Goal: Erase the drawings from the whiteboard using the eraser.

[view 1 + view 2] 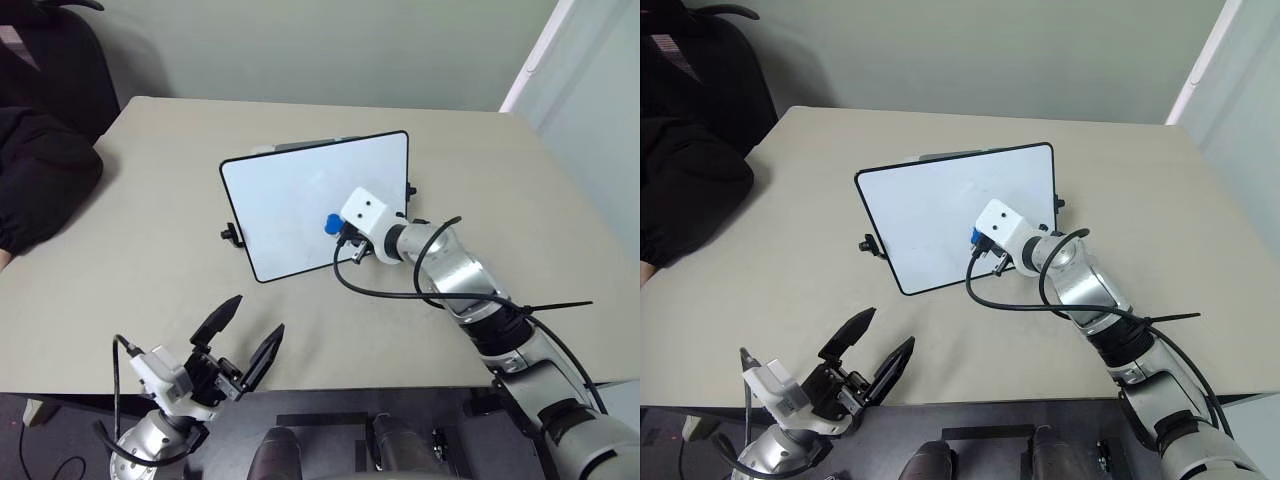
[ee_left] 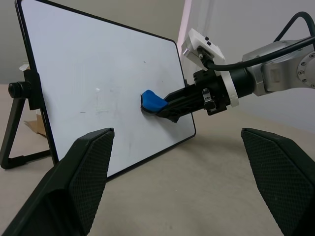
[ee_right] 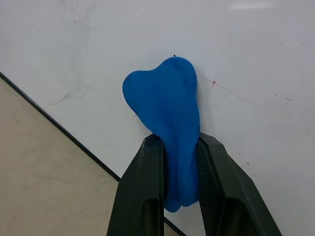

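Light: even, bright, diffuse overhead | shadows: soft, faint on table (image 1: pixel 150 260) | glare: faint sheen seen on whiteboard (image 1: pixel 300 200) | blur: none noted, wrist views sharp

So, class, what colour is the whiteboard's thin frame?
Black; the left wrist view shows it best.

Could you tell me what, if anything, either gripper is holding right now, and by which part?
The right gripper pinches the blue eraser by its rear end, its front against the whiteboard. The left gripper is open, holding nothing.
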{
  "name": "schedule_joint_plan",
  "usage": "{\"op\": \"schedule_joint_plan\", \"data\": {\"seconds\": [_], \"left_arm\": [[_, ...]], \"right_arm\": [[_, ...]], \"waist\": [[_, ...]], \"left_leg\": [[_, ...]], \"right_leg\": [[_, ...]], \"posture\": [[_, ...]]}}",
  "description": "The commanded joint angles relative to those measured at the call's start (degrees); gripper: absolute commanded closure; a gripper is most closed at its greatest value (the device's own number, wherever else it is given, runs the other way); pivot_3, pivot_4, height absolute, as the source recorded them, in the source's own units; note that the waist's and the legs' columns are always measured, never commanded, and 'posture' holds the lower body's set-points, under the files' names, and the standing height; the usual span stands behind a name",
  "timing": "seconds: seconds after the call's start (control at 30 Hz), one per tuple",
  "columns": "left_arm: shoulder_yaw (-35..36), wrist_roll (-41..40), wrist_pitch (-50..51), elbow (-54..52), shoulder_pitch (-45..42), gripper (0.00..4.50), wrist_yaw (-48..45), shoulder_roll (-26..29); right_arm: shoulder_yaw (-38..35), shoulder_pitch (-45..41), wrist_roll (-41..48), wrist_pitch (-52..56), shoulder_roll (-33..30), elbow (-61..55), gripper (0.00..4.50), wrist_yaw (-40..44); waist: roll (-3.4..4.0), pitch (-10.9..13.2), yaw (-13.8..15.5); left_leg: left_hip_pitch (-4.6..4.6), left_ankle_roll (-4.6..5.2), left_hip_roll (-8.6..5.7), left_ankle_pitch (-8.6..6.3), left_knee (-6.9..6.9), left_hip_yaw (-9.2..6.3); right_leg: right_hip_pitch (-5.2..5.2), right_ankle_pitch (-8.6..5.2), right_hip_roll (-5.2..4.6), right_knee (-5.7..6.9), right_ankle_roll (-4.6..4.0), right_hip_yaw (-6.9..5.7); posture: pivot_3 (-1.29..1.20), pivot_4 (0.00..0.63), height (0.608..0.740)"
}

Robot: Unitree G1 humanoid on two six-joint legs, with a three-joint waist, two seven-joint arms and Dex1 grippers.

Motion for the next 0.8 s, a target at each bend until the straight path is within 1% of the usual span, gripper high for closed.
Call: {"op": "schedule_joint_plan", "data": {"seconds": [0.03, 0.2, 0.5, 0.63, 0.8], "left_arm": [[0.4, -0.5, -0.4, -2.1, 0.4, 0.00, -0.4, 0.1], [0.1, -0.4, -0.5, -2.5, 0.7, 0.00, -0.4, 0.0], [-0.2, -0.4, -0.4, -2.9, 0.9, 0.00, -0.4, -0.1], [-0.3, -0.3, -0.4, -3.1, 1.0, 0.00, -0.4, 0.0], [-0.5, -0.2, -0.4, -3.2, 1.0, 0.00, -0.4, 0.0]], "right_arm": [[-5.7, -3.7, -1.4, 0.6, -0.4, 0.8, 3.75, -3.1], [-8.7, -5.9, -2.0, 2.6, -0.4, 3.7, 3.75, -5.9], [-9.5, -6.8, -2.9, 6.5, -1.1, 5.8, 3.75, -7.7], [-7.9, -5.8, -1.7, 7.0, -0.2, 3.1, 3.75, -6.2], [-2.6, -2.6, 0.5, 9.7, -0.2, -4.2, 3.75, -1.2]], "waist": [[0.02, 0.0, 0.0], [0.04, 0.0, 0.0], [0.09, 0.1, 0.0], [0.13, 0.1, 0.1], [0.13, 0.1, 0.1]], "left_leg": [[0.00, -0.01, 0.00, 0.01, 0.00, 0.00], [0.02, 0.07, 0.00, 0.07, 0.00, 0.00], [0.02, 0.18, 0.00, 0.15, 0.00, 0.01], [0.01, 0.18, 0.00, 0.21, 0.00, 0.01], [-0.01, 0.18, 0.00, 0.20, -0.08, 0.02]], "right_leg": [[-0.01, 0.02, 0.00, 0.00, -0.03, 0.00], [-0.02, 0.15, 0.05, 0.00, -0.26, 0.00], [-0.02, 0.25, 0.10, 0.00, -0.42, 0.02], [-0.02, 0.28, 0.11, 0.00, -0.48, 0.02], [-0.07, 0.23, 0.15, -0.02, -0.52, 0.02]], "posture": [[0.00, 0.150, 0.740], [0.00, 0.150, 0.740], [0.00, 0.150, 0.740], [0.00, 0.150, 0.740], [0.00, 0.150, 0.740]]}}
